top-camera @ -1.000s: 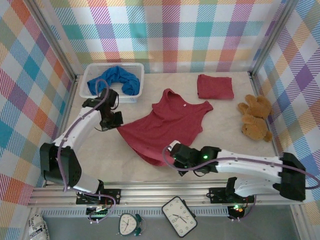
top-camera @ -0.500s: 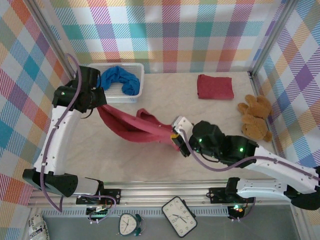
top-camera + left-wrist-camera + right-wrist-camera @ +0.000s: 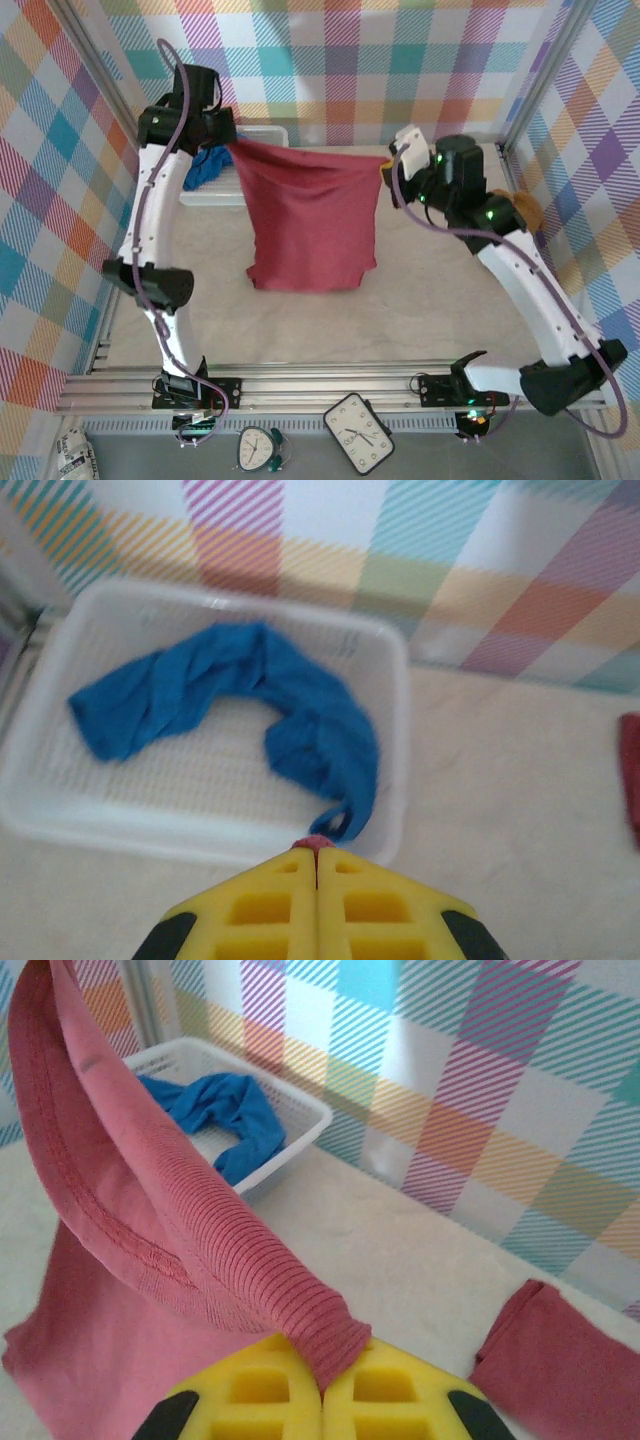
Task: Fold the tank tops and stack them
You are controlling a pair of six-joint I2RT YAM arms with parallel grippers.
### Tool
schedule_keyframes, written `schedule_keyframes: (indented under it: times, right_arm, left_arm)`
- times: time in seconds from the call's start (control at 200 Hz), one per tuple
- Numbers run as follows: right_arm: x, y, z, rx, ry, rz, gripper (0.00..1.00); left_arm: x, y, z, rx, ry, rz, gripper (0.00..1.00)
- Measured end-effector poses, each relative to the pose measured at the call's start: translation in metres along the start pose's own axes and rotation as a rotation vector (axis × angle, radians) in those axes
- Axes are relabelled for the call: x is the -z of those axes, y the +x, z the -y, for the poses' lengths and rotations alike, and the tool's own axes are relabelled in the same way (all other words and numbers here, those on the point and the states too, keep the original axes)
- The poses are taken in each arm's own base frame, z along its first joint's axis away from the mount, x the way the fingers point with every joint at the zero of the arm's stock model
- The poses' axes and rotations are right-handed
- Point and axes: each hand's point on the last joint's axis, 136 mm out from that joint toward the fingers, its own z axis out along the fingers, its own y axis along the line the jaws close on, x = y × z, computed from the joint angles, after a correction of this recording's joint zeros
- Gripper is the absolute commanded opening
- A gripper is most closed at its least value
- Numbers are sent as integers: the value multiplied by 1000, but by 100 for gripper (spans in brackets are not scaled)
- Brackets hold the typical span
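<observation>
A dark red tank top [image 3: 312, 220] hangs spread like a sheet between my two raised grippers, its lower edge resting on the table. My left gripper [image 3: 232, 142] is shut on its upper left corner, and a sliver of red cloth [image 3: 315, 842] shows at the tips of the left gripper [image 3: 316, 851]. The right gripper [image 3: 385, 168] is shut on the upper right corner; ribbed red cloth [image 3: 150, 1190] runs out of the right gripper [image 3: 325, 1380]. A blue tank top [image 3: 300, 730] lies crumpled in the basket. A folded red tank top [image 3: 560, 1360] lies on the table at the far right.
The white mesh basket [image 3: 262, 132] stands at the back left, just behind the left gripper. A brown teddy bear [image 3: 527, 208] sits at the right edge, partly hidden by the right arm. Plaid walls close in the back and both sides.
Both arms rose and swung back, lifting the dark red top off the table. It went from lying flat, through a bunched twist, to hanging stretched between the grippers.
</observation>
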Motion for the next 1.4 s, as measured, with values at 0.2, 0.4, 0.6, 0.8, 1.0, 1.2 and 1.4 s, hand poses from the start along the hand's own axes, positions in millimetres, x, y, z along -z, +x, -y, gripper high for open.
schedule_keyframes:
  times: [0.2,0.4,0.6,0.8,1.0,1.2,1.4]
  right_arm:
    - [20,-58,31,43,11,128,0]
    - [65,-78,5,112,-75,243,0]
    - [67,10,-54,60,-259,109,0]
    - [41,183,-169,-45,-555,-302,0]
    - [45,284,-267,1,-755,-612,0]
    - [33,316,-321,66,-844,-722,0]
    - [19,318,-368,124,-931,-748,7]
  left_arm:
    - [14,-49,29,14,142,164,0]
    - [39,-61,41,2,227,216,0]
    - [38,6,30,-25,226,30,0]
    - [2,162,-16,-36,114,-300,0]
    - [-34,299,-90,30,-134,-636,0]
    - [-33,309,-136,80,-295,-647,0]
    - [-31,305,-162,72,-402,-637,6]
